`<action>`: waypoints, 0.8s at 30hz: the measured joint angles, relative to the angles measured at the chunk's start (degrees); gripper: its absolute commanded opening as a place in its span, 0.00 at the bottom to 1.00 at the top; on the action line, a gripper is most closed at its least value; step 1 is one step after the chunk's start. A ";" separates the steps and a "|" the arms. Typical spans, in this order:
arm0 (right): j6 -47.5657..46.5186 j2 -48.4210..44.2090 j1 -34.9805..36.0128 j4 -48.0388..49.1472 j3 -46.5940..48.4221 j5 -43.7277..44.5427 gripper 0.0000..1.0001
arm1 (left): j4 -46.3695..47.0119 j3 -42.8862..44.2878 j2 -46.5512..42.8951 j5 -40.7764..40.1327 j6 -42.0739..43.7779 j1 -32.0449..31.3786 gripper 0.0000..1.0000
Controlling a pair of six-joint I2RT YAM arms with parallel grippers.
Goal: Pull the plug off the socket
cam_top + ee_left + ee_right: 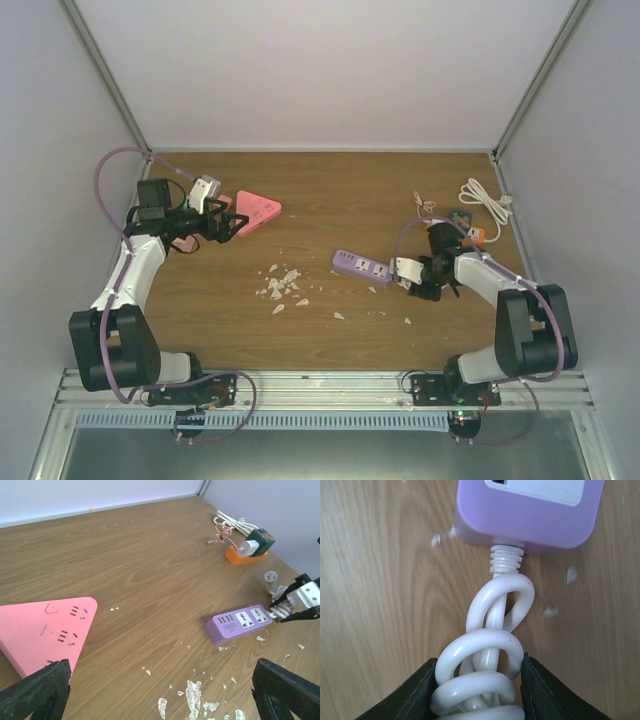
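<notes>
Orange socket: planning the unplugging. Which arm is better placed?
Right: the orange socket lies by its forearm, though the right end effector clamps the purple strip's cord. The left arm is far across.

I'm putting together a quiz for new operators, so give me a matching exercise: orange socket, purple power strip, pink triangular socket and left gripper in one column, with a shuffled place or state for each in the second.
Column one
1. orange socket
2. purple power strip
3. pink triangular socket
4. left gripper

Column two
A. open, holding nothing
B. its coiled white cord is clamped by the right gripper
C. far right, with a white plug seated in it
D. on the left side, just ahead of the left arm's fingers

Pairs: 1-C, 2-B, 3-D, 4-A
</notes>
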 measured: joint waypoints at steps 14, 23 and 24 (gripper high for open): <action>-21.29 -6.80 -26.10 -4.37 -5.18 0.87 0.38 | 1.31 -0.59 -0.20 0.11 -0.87 0.00 0.99; -31.95 -6.40 -38.03 -5.66 -2.75 1.75 0.67 | 1.49 -0.61 -0.20 0.13 -0.87 0.00 0.99; -32.04 -6.23 -38.49 -5.84 -2.14 1.75 0.73 | 1.46 -0.61 -0.20 0.13 -0.87 0.00 0.99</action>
